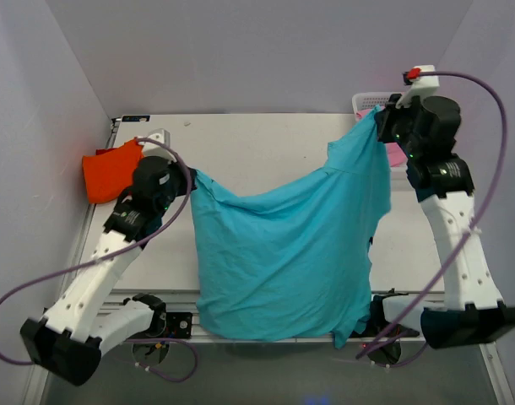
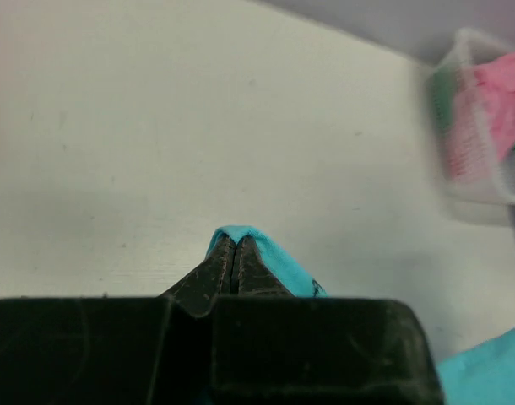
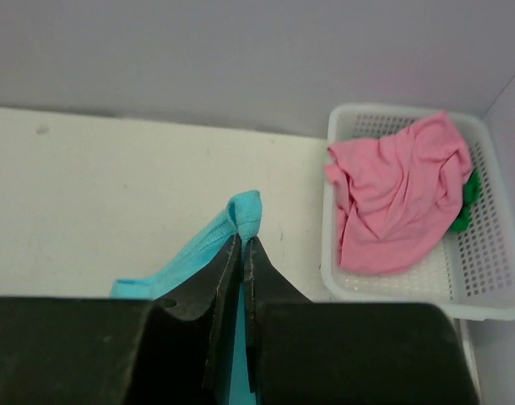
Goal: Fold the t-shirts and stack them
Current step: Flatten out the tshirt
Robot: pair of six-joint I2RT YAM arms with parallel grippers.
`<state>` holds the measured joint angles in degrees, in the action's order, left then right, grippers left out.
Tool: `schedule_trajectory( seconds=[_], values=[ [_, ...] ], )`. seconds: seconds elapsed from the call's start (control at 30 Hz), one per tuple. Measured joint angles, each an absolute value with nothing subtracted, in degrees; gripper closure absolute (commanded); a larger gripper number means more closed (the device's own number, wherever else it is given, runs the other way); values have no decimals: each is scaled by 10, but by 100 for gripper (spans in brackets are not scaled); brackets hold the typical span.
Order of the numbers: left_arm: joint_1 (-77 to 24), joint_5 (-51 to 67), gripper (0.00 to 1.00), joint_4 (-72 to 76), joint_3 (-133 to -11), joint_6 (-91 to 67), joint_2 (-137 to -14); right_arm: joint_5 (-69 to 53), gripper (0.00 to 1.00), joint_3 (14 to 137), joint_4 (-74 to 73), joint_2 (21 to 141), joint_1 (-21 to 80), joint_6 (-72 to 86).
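A teal t-shirt (image 1: 283,253) hangs spread between both arms above the table, its lower hem draped over the near edge. My left gripper (image 1: 190,179) is shut on its left corner; teal cloth (image 2: 279,261) pokes out past my closed fingertips (image 2: 234,245). My right gripper (image 1: 381,118) is shut on the right corner, held higher near the back right, with a teal fold (image 3: 251,213) above the tips (image 3: 242,243). An orange t-shirt (image 1: 110,169) lies crumpled at the table's left edge. A pink t-shirt (image 3: 401,198) and a bit of green cloth (image 3: 466,202) lie in the basket.
A white lattice basket (image 3: 485,287) stands at the back right corner of the white table (image 1: 257,139), beside my right gripper. Grey walls close in the back and both sides. Purple cables loop off both arms.
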<state>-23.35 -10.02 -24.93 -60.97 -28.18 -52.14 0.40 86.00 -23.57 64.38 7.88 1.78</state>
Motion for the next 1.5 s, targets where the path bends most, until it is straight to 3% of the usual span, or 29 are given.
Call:
schedule_trajectory(
  seconds=[0.23, 0.53, 0.83, 1.1, 1.37, 1.43, 1.5],
  values=[
    [-219, -170, 100, -112, -489, -281, -771, 17, 92, 830, -169, 865, 79, 12],
    [-180, -183, 100, 17, -592, -268, -1064, 27, 92, 959, -154, 1163, 79, 9],
    [-167, -189, 100, 36, -680, -245, -1112, 38, 92, 1130, -182, 1298, 79, -6],
    [-155, -231, 100, 85, -683, -241, -1109, 104, 92, 1126, -138, 1311, 77, -7],
    [-145, -249, 100, 71, -745, -250, -1174, 173, 92, 1231, -184, 1409, 75, -19],
    [-142, -253, 98, 62, -750, -255, -1190, 191, 87, 1229, -192, 1412, 76, -26],
    [-139, -253, 81, 55, -750, -257, -1204, 203, 56, 1229, -193, 1412, 76, -26]
  ],
)
